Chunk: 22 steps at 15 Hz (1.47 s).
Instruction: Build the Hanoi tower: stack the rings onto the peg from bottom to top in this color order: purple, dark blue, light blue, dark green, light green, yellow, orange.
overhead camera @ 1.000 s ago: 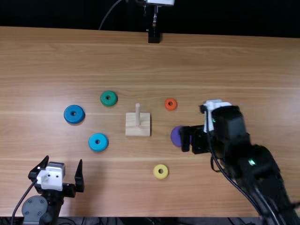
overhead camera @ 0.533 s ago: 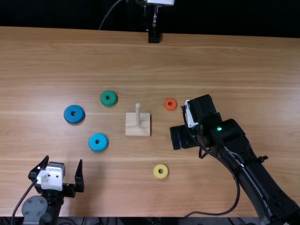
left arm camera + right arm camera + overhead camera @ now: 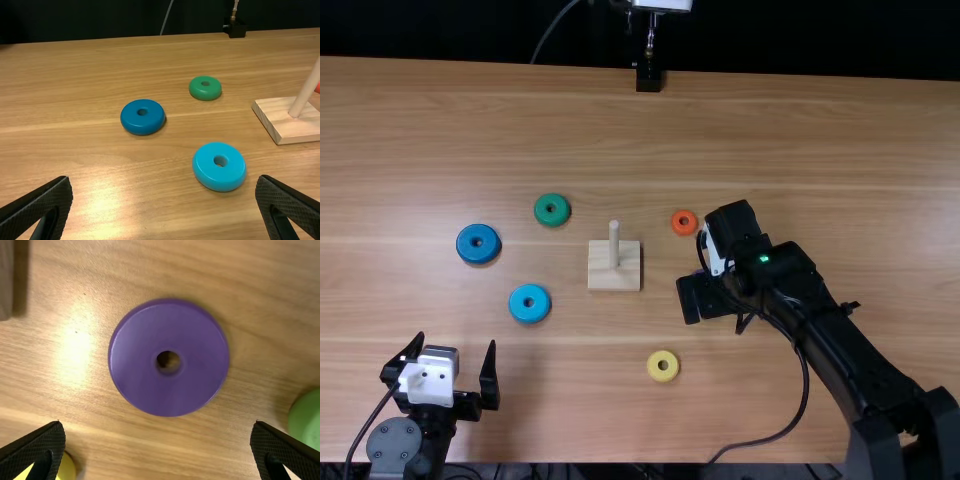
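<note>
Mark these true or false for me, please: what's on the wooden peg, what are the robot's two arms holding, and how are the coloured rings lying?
1. The wooden peg has no ring on it. True.
2. The right arm's jaws are clamped on the purple ring. False: they stand open, and the ring lies flat on the table.
3. The yellow ring is closer to the table's near edge than the orange ring. True.
4. The dark blue ring sits on top of the light blue ring. False: they lie apart.
5. The left arm's jaws are open and empty. True.
</note>
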Tool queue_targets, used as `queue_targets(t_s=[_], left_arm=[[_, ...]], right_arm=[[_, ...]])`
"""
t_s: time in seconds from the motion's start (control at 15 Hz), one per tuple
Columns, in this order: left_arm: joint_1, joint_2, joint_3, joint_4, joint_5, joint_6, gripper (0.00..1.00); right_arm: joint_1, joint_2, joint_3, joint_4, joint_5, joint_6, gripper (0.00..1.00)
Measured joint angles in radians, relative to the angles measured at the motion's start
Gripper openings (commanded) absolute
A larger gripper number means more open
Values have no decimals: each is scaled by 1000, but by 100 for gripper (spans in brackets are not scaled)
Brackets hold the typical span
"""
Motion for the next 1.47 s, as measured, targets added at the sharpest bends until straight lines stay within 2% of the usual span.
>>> queue_targets(t_s=[0.47, 1.13, 1.27, 1.4, 1.47], left_arm=[[0, 0, 0, 0, 0, 0, 100], [0, 0, 0, 0, 0, 0, 100], [0, 0, 0, 0, 0, 0, 100], [0, 0, 0, 0, 0, 0, 100], [0, 0, 0, 0, 0, 0, 100]], right_arm=[[0, 72, 0, 105, 2, 0, 100], [-8, 142, 0, 110, 2, 0, 100], [-9, 142, 0, 110, 15, 0, 100], [-8, 142, 0, 111, 55, -1, 83], [-8, 142, 0, 111, 64, -1, 68]])
